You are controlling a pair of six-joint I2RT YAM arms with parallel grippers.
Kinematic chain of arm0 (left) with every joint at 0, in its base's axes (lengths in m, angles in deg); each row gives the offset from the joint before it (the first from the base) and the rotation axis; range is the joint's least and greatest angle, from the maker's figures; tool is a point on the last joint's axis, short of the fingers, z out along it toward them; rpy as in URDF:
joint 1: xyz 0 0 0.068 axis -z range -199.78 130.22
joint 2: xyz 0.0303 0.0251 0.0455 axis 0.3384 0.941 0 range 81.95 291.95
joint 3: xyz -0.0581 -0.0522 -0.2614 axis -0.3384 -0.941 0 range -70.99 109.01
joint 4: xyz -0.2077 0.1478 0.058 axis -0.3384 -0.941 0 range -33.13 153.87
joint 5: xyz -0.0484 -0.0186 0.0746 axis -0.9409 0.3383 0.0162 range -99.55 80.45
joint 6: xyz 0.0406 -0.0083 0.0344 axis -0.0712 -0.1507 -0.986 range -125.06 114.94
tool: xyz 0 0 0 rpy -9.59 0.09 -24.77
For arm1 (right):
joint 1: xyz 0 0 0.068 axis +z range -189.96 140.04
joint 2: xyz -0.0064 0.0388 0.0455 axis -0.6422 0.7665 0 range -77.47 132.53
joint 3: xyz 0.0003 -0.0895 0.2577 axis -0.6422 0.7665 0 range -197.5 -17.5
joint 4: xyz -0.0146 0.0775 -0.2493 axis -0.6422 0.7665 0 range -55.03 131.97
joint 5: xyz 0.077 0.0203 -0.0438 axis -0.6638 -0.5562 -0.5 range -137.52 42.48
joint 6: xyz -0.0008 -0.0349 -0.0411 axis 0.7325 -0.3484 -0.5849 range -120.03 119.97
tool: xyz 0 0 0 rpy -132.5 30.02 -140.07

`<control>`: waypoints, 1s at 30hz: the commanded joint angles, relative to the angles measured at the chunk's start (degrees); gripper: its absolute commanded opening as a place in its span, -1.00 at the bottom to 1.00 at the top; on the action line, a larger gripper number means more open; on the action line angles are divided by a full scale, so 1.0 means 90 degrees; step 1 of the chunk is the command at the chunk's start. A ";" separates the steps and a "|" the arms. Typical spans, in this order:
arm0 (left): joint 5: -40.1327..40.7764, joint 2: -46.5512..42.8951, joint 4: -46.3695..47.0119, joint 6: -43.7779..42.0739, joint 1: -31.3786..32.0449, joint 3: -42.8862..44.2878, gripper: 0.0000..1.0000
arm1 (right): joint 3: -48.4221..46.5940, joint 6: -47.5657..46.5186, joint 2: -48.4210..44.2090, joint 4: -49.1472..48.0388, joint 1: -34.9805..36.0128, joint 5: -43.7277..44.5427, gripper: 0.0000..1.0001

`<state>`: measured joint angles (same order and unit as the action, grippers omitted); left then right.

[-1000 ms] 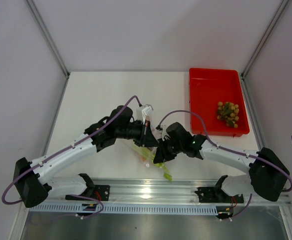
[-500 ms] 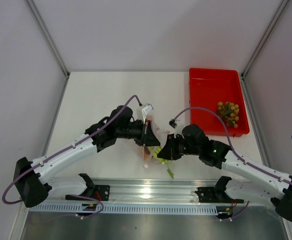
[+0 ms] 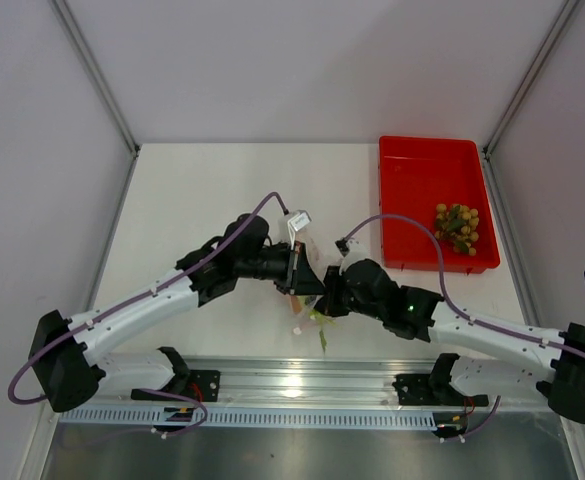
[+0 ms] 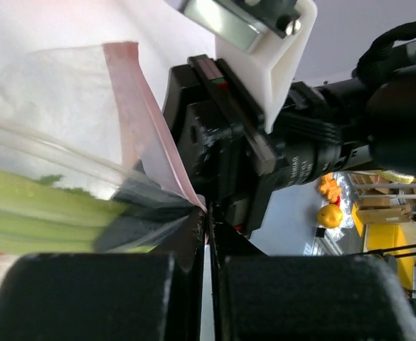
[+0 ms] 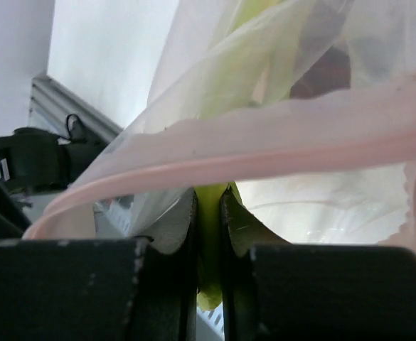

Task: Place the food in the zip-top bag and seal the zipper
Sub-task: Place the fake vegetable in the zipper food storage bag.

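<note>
The zip-top bag sits between my grippers near the front middle of the table, mostly hidden under them from above. My left gripper is pressed together on its zipper. My right gripper pinches the leek stalk. The wedge shows only dimly through the plastic. The grapes lie in the red tray.

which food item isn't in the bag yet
The bunch of yellow-green grapes, lying in the red tray at far right. The leek-like stalk and the dark-red wedge show through the zip-top bag.
</note>
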<state>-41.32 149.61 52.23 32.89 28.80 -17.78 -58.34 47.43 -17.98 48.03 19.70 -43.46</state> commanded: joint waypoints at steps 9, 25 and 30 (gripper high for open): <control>-0.0698 -0.0252 0.0727 0.0480 0.0257 -0.0336 -0.99 | 0.0172 -0.0743 0.1184 -0.1939 -0.0076 0.1268 -1.00; -0.0572 -0.0408 0.0873 0.0724 0.0296 -0.0180 -0.99 | 0.0436 -0.0557 0.0706 -0.1432 -0.0193 0.1288 0.09; -0.0494 -0.0350 0.0873 0.0705 0.0296 -0.0112 -0.99 | 0.0378 -0.0606 -0.0006 -0.0446 -0.0203 0.1191 0.32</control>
<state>-43.24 147.62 57.67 38.49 30.66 -21.71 -52.00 43.21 -13.77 39.39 18.15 -33.67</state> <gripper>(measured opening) 0.005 0.655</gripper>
